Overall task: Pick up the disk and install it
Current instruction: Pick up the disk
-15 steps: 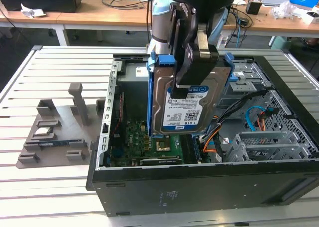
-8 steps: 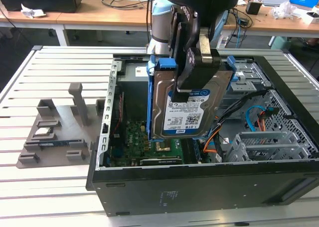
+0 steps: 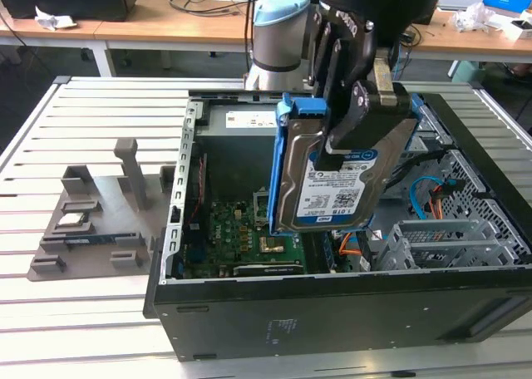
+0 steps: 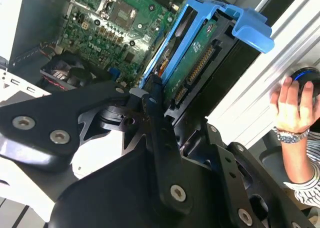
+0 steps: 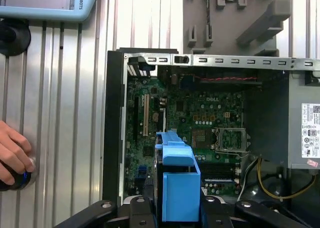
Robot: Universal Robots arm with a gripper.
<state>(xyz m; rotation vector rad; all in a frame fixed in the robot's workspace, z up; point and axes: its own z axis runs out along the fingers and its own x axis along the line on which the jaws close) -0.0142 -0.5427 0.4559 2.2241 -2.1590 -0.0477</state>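
My pincer [image 3: 356,128] is clamped on the disk [image 3: 328,192], which hangs on edge beneath it, long axis near upright, above the open computer case [image 3: 332,312]. The grey drive cage [image 3: 453,242] lies lower, toward the exterior view's right.

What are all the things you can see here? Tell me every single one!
disk: one, silver-grey in a blue bracket, held over the open case
computer case: one, black, on the table, side open
motherboard: one, green, inside the case
holder tray: one, grey, on the table at the exterior view's left
table: one, silver slats
round device: one, dark, under the hand
person's hand: one, on the round device
arm: one, grey and light blue, behind the case
gripper: one, black, shut on the disk
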